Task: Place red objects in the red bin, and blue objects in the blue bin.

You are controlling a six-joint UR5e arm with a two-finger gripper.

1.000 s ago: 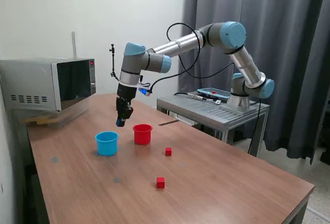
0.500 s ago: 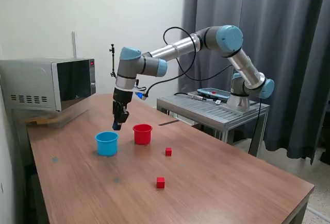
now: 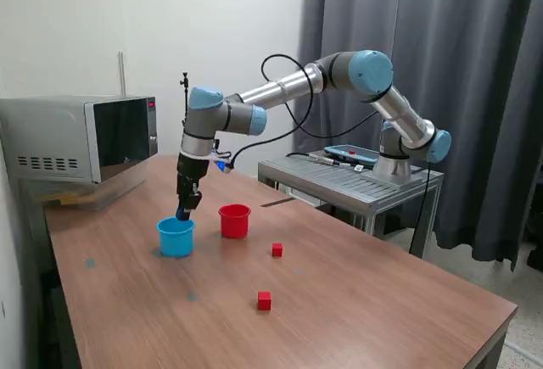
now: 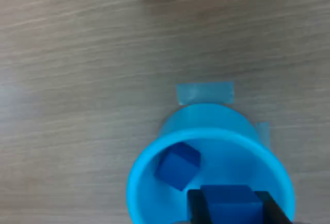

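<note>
My gripper [image 3: 182,213] hangs just above the rim of the light blue cup [image 3: 176,237] and is shut on a dark blue cube [image 4: 230,204]. In the wrist view the held cube sits between my two dark fingers [image 4: 196,207] over the cup's [image 4: 154,147] opening. A second dark blue cube [image 4: 177,165] lies tilted inside that cup. The red cup [image 3: 234,220] stands just to the exterior view's right of the blue cup. Two small red cubes lie on the table: one [image 3: 277,250] near the red cup, one [image 3: 264,301] closer to the front.
A microwave [image 3: 81,138] stands at the back on the exterior view's left. A grey metal stand [image 3: 352,181] carrying the arm's base sits behind the wooden table [image 3: 356,301]. Pale tape patches [image 4: 204,92] mark the table by the blue cup.
My gripper has moved toward the exterior view's left with the blue cube, from beside the red cup to just over the blue cup, and has lowered slightly.
</note>
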